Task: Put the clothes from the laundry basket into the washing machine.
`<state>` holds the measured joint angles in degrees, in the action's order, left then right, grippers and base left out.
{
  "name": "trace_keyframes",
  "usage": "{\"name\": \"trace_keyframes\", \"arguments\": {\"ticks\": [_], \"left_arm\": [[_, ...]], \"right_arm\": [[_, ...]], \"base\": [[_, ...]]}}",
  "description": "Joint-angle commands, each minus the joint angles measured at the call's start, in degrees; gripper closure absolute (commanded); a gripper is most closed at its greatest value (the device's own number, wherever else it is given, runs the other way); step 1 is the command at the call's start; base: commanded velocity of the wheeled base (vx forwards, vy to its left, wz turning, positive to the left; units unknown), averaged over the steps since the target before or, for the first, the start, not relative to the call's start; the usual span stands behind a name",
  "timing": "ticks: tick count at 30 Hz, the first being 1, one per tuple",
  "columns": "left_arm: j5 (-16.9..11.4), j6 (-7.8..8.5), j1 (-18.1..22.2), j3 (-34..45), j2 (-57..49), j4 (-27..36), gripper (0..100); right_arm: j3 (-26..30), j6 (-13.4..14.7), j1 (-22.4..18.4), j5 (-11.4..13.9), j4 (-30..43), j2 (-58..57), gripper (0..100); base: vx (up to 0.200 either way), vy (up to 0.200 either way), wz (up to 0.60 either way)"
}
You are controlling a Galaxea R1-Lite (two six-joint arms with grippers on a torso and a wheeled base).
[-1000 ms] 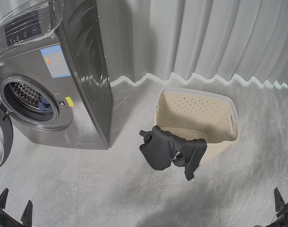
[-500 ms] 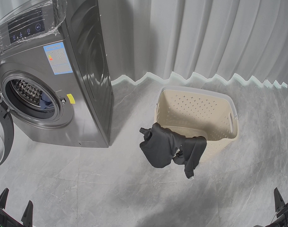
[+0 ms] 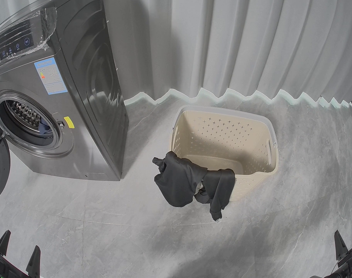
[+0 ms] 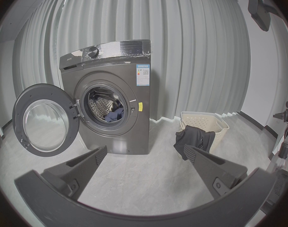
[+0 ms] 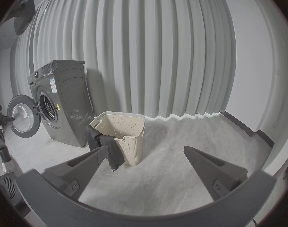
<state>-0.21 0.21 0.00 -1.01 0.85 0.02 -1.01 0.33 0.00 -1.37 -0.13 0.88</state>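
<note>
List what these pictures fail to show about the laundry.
- Head view: the black garment, draped over the beige perforated plastic basket, hides the basket floor behind it.
- Left wrist view: the grey front-loading washing machine hides its drum's depths around the blue cloth.
- Head view: the round door is cut by the left edge.

Before me, pale pleated curtains (image 3: 261,39) hang to a grey marbled tile floor (image 3: 126,213); a plain white wall (image 5: 254,63) with dark skirting (image 5: 245,126) stands beside them.

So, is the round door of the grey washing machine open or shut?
Open: the round glass door is swung wide aside, and the steel drum shows with a blue cloth inside.
</note>
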Motion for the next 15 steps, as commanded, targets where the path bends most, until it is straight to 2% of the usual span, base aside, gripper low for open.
{"name": "trace_keyframes", "arguments": {"ticks": [1, 7, 8, 11, 12, 13, 15], "left_arm": [[-0.1, -0.03, 0.0, 1.0, -0.3, 0.0, 0], [-0.1, -0.03, 0.0, 1.0, -0.3, 0.0, 0], [-0.1, -0.03, 0.0, 1.0, -0.3, 0.0, 0], [-0.1, 0.06, 0.0, 1.0, -0.3, 0.0, 0], [-0.1, 0.06, 0.0, 1.0, -0.3, 0.0, 0], [-0.1, 0.06, 0.0, 1.0, -0.3, 0.0, 0], [0.0, -0.12, 0.0, 1.0, -0.3, 0.0, 0]], "right_arm": [[1.0, 0.0, 0.0, 0.0, 0.0, -0.9, 0], [0.3, -0.2, 0.0, -0.3, -1.2, -0.9, 0], [-1.5, -0.2, -0.1, 0.0, -1.9, -0.9, 0], [-13.6, 0.5, 0.2, 0.2, -1.6, 4.9, 0], [-14.0, 0.5, 0.2, 0.3, -1.5, 5.4, 0], [-17.5, 0.9, 0.5, 1.7, -0.7, 11.0, 0], [-18.2, 1.4, 1.1, 4.7, -0.3, 18.1, 0]], "base": [[0.000, 0.000, 0.00], [0.000, 0.000, 0.00], [0.000, 0.000, 0.00], [0.000, 0.000, 0.00], [0.000, 0.000, 0.00], [0.000, 0.000, 0.00], [0.000, 0.000, 0.00]]}}
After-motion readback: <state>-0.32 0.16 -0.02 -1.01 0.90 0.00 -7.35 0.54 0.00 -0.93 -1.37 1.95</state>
